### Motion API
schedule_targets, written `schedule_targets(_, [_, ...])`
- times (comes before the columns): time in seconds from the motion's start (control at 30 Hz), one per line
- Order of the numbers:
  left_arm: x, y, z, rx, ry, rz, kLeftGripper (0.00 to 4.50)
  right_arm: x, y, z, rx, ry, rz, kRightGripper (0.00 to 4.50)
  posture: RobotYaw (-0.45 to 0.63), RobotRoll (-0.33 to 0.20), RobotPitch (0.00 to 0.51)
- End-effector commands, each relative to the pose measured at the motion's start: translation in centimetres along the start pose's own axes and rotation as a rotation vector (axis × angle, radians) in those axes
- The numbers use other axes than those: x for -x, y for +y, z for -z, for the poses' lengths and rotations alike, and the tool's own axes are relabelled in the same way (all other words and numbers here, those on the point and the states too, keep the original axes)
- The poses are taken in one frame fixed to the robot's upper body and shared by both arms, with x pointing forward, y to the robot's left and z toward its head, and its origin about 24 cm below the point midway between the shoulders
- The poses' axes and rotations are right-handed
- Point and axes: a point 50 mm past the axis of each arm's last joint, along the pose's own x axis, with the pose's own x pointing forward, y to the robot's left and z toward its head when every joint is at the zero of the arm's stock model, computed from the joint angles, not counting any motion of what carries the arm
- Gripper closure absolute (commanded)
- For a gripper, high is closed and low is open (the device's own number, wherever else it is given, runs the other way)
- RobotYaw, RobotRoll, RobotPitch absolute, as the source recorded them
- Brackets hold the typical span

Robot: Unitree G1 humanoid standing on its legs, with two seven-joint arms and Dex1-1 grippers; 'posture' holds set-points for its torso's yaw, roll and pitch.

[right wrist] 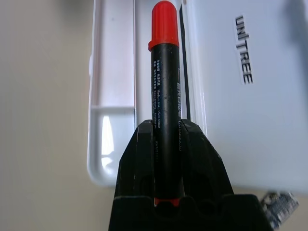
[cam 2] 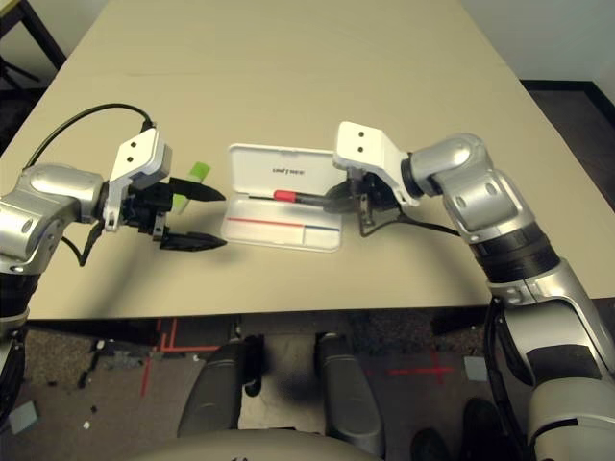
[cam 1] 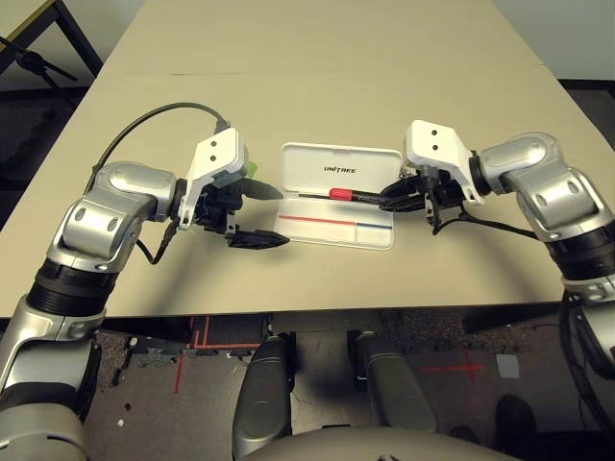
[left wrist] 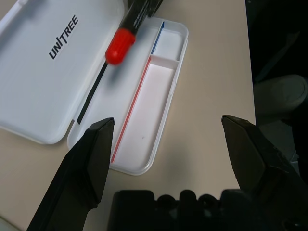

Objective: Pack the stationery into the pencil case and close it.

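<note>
Carrying the marker over the open pencil case

Right fingers [right wrist: 166,159] pinch the black marker [right wrist: 164,91] by its tail, so its red cap juts ahead over the pencil case [cam 1: 338,230], near the hinge. Left fingers [left wrist: 171,149], spread wide and empty, wait just off the tray's end; behind them a green bar [cam 2: 197,173] lies on the worktop [cam 1: 317,67].

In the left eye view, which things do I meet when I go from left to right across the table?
Left tool → green bar → pencil case → marker → right tool.
</note>
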Motion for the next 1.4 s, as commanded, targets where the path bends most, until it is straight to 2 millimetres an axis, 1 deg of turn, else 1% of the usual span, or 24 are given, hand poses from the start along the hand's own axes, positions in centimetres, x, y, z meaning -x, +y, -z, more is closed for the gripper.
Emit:
schedule_targets(0.03, [0.3, -0.3, 0.1, 0.002, -0.008, -0.004, 0.0, -1.2, 0.0, -0.2, 0.026, 0.002, 0.004, 3.97, 0.04, 0.0, 0.183])
schedule_targets(0.13, [0.3, -0.4, 0.1, 0.005, -0.007, -0.008, 0.0, -2.1, 0.1, -0.5, 0.032, -0.016, 0.004, 3.97, 0.04, 0.0, 0.184])
schedule_targets(0.43, [0.4, -0.4, 0.2, 0.012, -0.01, -0.018, 0.0, -3.6, 0.3, -0.3, 0.047, -0.026, -0.001, 3.97, 0.05, 0.0, 0.185])
schedule_targets(0.8, [0.4, -0.1, 0.3, 0.023, -0.003, -0.048, 0.0, -4.1, 0.3, -0.1, 0.044, -0.027, -0.003, 3.97, 0.05, 0.0, 0.186])
schedule_targets(0.83, [0.4, 0.0, 0.4, 0.03, 0.002, -0.061, 0.0, -4.0, 0.4, -0.1, 0.025, -0.037, -0.02, 3.21, 0.04, 0.0, 0.186])
schedule_targets(0.87, [0.5, 0.1, 0.5, 0.041, 0.009, -0.074, 0.0, -4.0, 0.5, 0.0, 0.01, -0.044, -0.028, 2.91, 0.04, 0.0, 0.186])
schedule_targets(1.0, [0.5, 0.5, 0.8, 0.073, 0.017, -0.113, 0.0, -3.6, 0.6, 0.1, -0.026, -0.074, -0.057, 1.34, 0.04, 0.0, 0.187])
schedule_targets(1.03, [0.6, 0.5, 0.9, 0.081, 0.017, -0.123, 0.0, -3.5, 0.6, 0.1, -0.03, -0.081, -0.061, 1.02, 0.04, 0.0, 0.187])
schedule_targets(1.07, [0.5, 0.6, 0.9, 0.079, 0.016, -0.135, 0.0, -3.3, 0.6, 0.1, -0.031, -0.088, -0.066, 0.58, 0.04, 0.0, 0.187])
schedule_targets(1.1, [0.5, 0.7, 0.9, 0.08, 0.016, -0.141, 0.0, -3.2, 0.6, 0.0, -0.028, -0.102, -0.08, 0.26, 0.04, 0.0, 0.187])
schedule_targets(1.13, [0.6, 0.8, 1.0, 0.088, 0.025, -0.165, 0.0, -2.7, 0.8, -0.1, -0.031, -0.139, -0.108, 0.04, 0.04, 0.0, 0.187])
schedule_targets(1.23, [1.0, 1.7, 1.5, 0.104, 0.083, -0.298, 0.0, -1.0, 1.0, 0.1, -0.071, -0.235, -0.164, 0.04, 0.04, 0.0, 0.188])
schedule_targets(1.33, [1.5, 2.7, 1.9, 0.151, 0.114, -0.403, 0.0, 1.7, 1.3, 0.8, -0.109, -0.403, -0.271, 0.04, 0.04, 0.0, 0.19])
schedule_targets(1.4, [1.7, 3.4, 2.1, 0.17, 0.12, -0.466, 0.0, 3.2, 1.3, 1.5, -0.118, -0.446, -0.294, 0.04, 0.03, 0.0, 0.191])
